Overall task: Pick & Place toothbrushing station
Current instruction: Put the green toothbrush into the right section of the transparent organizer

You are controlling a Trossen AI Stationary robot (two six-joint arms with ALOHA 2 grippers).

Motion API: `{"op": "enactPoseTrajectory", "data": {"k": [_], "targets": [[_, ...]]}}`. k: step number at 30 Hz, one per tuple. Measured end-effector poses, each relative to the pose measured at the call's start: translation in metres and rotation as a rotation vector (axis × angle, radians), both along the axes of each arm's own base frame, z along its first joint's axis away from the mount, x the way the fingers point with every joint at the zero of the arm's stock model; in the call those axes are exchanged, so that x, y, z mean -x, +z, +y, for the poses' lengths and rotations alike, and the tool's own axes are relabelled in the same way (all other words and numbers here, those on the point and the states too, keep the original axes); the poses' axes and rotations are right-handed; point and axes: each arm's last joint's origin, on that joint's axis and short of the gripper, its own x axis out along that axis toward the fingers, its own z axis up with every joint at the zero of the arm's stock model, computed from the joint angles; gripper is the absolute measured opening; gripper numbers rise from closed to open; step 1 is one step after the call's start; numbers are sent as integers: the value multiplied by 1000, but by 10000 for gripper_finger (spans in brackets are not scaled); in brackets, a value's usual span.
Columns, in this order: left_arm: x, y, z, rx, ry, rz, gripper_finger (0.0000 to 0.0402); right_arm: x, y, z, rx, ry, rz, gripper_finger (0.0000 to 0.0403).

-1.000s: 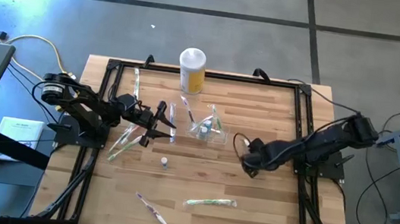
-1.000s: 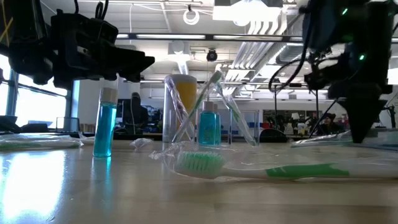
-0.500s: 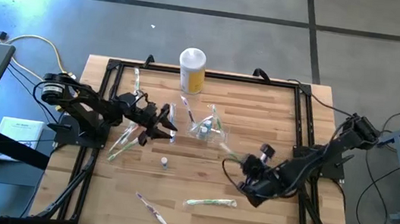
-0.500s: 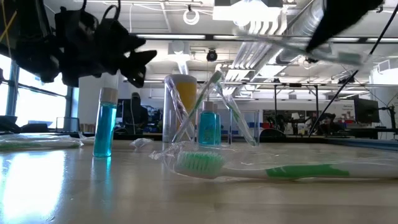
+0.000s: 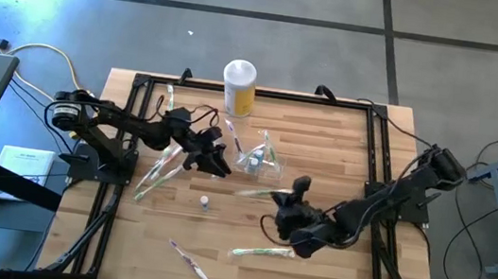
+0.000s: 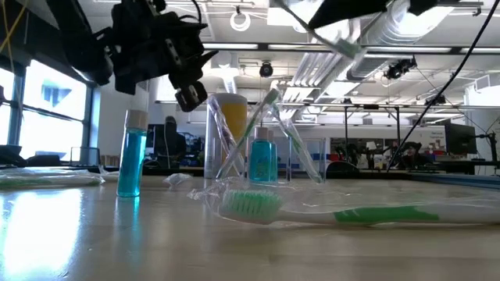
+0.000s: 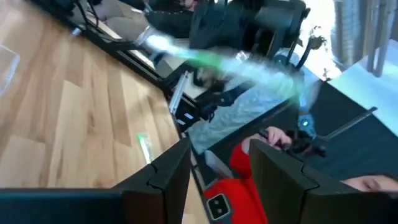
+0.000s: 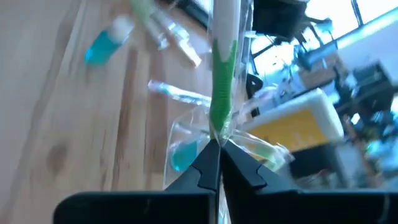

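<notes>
The clear plastic holder stands mid-table with a green toothbrush and a small blue bottle in it. My right gripper hangs above the table, near-right of the holder, shut on a clear-wrapped green toothbrush. My left gripper is open and empty, raised just left of the holder. Another wrapped green toothbrush lies flat near the front edge, and a pink one lies to its left. A small blue bottle stands upright on its base. My right gripper pinches one end of the wrapped toothbrush between its two fingertips. The fingers come from the table's right, slanting slightly down, roughly in line with the brush. The rest of the brush sticks out beyond the fingertips toward the holder, lifted clear of the table.
A tall yellow canister with a white top stands at the far edge behind the holder. More wrapped toothbrushes lie at the left under my left arm. A black frame runs around the wooden table top.
My right gripper has risen off the table with the wrapped toothbrush, swung toward the near edge and then left toward the holder, and rolled its wrist; the brush now hangs clear. My left gripper has risen, rolled, and moved right toward the holder.
</notes>
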Motion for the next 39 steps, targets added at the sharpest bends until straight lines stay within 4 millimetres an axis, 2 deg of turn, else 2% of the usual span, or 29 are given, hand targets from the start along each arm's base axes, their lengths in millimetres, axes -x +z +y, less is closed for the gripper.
{"op": "enactPoseTrajectory", "data": {"k": [8,15,19,26,39], "targets": [[-5,7,1,94,-45,66,159,-29,-23,8,271,113,98,3],[-6,4,1,150,-21,129,159,-43,-11,5,450,189,104,3],[-7,4,-5,156,-43,138,159,-50,-6,-3,538,201,134,3],[-12,11,-10,156,-61,118,159,-59,-8,-21,590,279,209,3],[-29,22,-34,71,-100,128,159,-67,-12,-27,684,283,250,3]]}}
